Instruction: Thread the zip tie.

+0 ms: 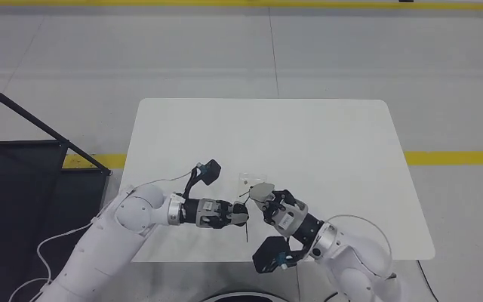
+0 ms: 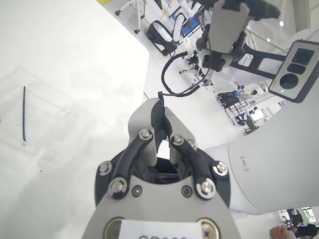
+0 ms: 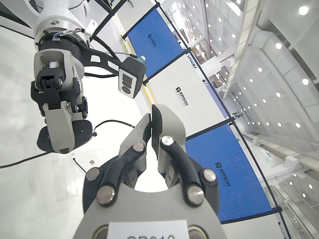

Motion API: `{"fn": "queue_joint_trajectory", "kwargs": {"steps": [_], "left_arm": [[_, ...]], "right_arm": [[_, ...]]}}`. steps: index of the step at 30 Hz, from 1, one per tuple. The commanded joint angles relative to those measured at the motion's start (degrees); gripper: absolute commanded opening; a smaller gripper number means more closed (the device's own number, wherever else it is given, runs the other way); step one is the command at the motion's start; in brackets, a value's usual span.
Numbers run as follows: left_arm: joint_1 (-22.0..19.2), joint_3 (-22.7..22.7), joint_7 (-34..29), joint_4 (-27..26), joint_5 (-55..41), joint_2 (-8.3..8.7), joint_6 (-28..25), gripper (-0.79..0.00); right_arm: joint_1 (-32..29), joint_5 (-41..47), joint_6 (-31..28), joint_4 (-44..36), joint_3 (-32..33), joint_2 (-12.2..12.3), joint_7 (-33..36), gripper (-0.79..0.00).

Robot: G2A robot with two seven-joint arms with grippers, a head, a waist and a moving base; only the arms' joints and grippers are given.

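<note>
A black zip tie (image 2: pixel 174 93) curves through the air between my two grippers, high over the near side of the white table (image 1: pixel 317 136). My left gripper (image 2: pixel 160 101) is shut on one end of it, right at its fingertips. My right gripper (image 3: pixel 151 118) is shut on the other end, and the zip tie (image 3: pixel 112 121) bows from there across to the left one. In the top view the left gripper (image 1: pixel 241 214) and the right gripper (image 1: pixel 261 198) nearly touch, tips facing each other. A thin black strand (image 1: pixel 247 229) hangs below them.
A clear plastic sheet (image 1: pixel 250 182) lies on the table just beyond the grippers. A second black zip tie (image 2: pixel 24 113) rests on it. The table's front edge runs close beneath both arms. A black frame stands off the table's left side.
</note>
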Motion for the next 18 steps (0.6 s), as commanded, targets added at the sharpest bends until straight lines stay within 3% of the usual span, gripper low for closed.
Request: {"fn": "queue_joint_trajectory", "kwargs": {"steps": [1, 18], "left_arm": [[-0.27, 0.15, 0.00, 0.18, -0.21, -0.02, 0.59, -0.785], [0.56, 0.19, 2.34, -0.86, 1.37, -0.06, 2.36, -0.785]], "right_arm": [[-0.08, -0.47, -0.23, -0.06, -0.16, -0.01, -0.40, -0.785], [-0.21, -1.20, -0.35, -0.35, -0.74, -0.12, -0.97, -0.785]]}}
